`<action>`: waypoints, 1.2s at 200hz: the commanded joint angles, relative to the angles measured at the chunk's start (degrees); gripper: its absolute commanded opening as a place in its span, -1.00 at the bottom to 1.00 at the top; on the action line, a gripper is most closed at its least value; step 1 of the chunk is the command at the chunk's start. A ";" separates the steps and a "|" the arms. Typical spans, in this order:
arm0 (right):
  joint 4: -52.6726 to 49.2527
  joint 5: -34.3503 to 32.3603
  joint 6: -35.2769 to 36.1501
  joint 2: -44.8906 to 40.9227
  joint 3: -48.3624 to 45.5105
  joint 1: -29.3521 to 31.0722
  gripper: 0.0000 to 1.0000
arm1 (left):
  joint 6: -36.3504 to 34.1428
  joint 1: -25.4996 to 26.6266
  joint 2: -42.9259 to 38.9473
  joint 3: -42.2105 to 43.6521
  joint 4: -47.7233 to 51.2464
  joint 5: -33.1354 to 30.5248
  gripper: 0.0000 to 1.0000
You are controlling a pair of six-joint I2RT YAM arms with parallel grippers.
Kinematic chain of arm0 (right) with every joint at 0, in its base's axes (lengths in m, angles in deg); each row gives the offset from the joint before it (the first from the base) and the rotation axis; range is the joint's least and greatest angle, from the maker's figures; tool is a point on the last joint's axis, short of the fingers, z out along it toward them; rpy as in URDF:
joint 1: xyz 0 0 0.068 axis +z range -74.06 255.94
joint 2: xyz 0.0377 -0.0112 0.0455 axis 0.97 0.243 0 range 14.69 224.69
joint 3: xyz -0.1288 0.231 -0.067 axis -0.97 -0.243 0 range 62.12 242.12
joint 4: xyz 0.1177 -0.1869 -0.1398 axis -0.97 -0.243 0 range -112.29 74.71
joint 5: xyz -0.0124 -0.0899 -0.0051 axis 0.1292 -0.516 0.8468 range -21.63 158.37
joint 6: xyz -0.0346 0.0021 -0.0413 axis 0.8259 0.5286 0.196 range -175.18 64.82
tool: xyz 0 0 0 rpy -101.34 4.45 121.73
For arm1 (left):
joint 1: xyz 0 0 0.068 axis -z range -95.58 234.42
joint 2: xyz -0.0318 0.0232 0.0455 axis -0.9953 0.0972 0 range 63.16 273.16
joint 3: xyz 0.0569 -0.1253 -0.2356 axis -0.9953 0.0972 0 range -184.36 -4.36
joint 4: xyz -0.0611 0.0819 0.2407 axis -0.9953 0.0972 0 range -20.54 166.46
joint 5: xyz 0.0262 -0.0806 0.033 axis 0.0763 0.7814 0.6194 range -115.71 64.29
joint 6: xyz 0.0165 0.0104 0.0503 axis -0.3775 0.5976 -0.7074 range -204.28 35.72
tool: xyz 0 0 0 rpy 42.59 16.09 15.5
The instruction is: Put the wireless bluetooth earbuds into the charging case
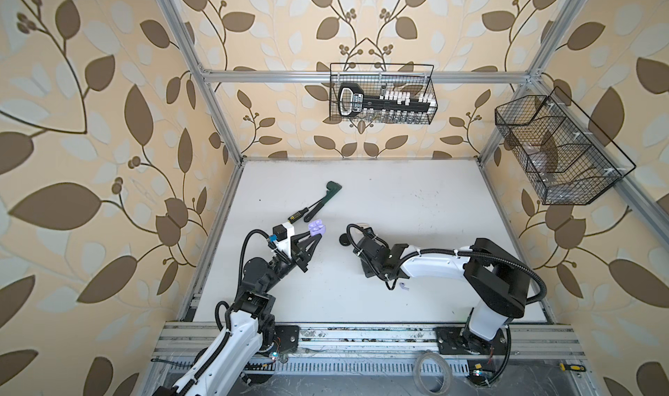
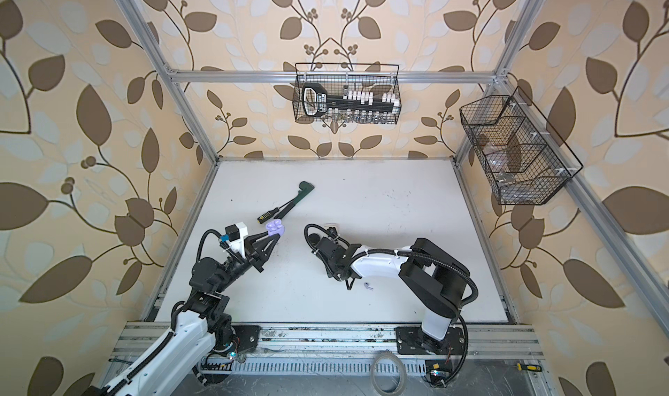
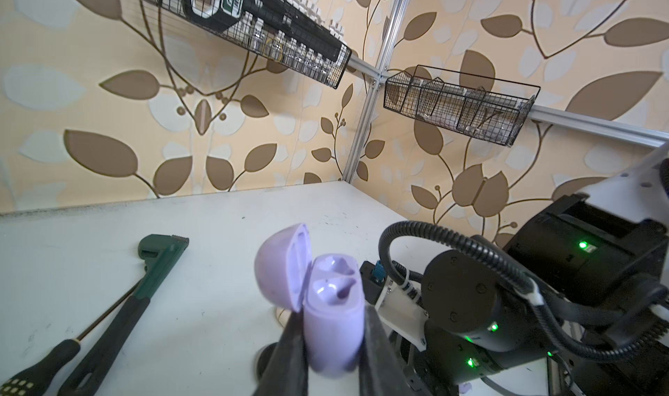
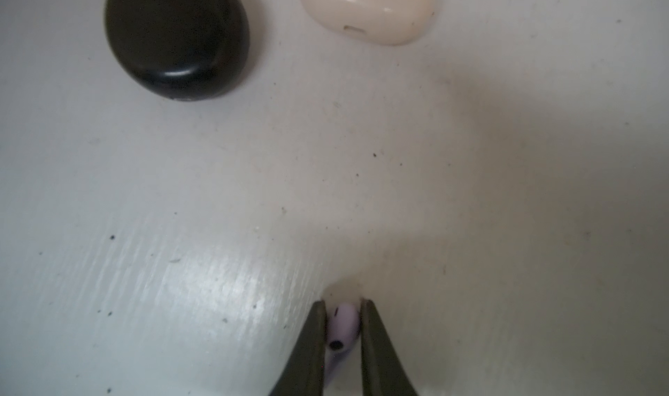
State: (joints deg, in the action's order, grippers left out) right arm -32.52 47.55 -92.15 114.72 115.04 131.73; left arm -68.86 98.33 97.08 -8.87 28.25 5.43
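My left gripper (image 1: 315, 235) (image 3: 333, 340) is shut on a lavender charging case (image 1: 317, 227) (image 2: 275, 227) (image 3: 335, 314), held upright above the table. Its lid is open and both sockets are empty. In the right wrist view my right gripper (image 4: 344, 302) points down at the table, its fingers pressed on either side of a lavender earbud (image 4: 342, 327). In both top views its fingers are hidden under the wrist. Another lavender earbud (image 1: 403, 286) (image 2: 368, 286) lies on the table beside the right arm.
A shut black case (image 4: 177, 37) (image 1: 343, 240) and a cream case (image 4: 369, 10) lie just ahead of the right gripper. A green pipe wrench (image 1: 322, 200) and a screwdriver (image 1: 298, 215) lie ahead of the left gripper. Wire baskets (image 1: 382, 94) (image 1: 561, 151) hang on the walls.
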 commanded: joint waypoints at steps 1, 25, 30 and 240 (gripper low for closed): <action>-6.86 -0.52 -1.91 1.63 -2.61 0.98 -0.69 | 0.16 0.97 3.61 -2.36 -3.96 3.22 -1.00; -7.02 -1.93 -3.47 0.48 -3.06 1.91 -0.71 | -0.50 4.08 7.71 -2.89 -4.32 1.99 -1.00; -7.02 -2.13 -3.71 0.30 -3.14 2.05 -0.71 | -0.86 4.98 8.41 -2.84 -4.32 1.44 -1.00; -21.59 -34.71 -22.40 -22.19 5.71 18.95 -0.81 | -1.18 36.21 45.98 -13.26 -21.74 -11.01 -1.00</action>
State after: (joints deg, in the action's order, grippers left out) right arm -53.24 16.45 -113.64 91.68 118.61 150.15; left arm -70.32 133.17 142.80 -19.84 12.08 -4.93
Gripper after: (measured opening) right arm 0.100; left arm 0.208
